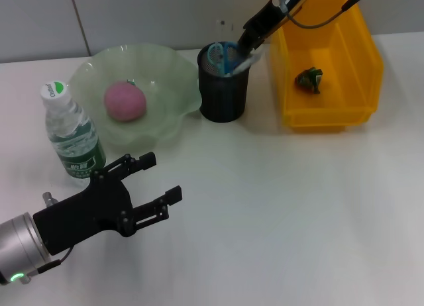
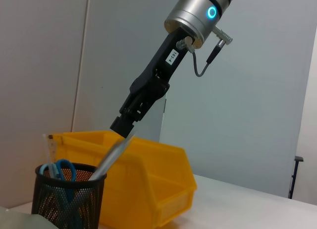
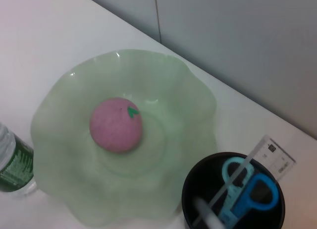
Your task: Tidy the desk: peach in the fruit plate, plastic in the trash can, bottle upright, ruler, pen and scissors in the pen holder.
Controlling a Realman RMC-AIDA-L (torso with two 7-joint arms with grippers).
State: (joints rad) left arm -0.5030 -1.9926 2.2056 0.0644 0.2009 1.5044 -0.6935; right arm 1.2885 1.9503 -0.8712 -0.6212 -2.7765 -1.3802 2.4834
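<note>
Black right gripper, fingers opening, is releasing the pen into the pen holder.

Pink peach in green plate

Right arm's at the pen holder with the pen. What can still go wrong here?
1. The right gripper is releasing the pen tilted against the pen holder rim; released so, it may lever out or tip the holder.
2. Scissors and ruler crowd the holder, so the pen may jam.
3. The left gripper, fingers open, sits near the bottle; a swing could topple it.
</note>
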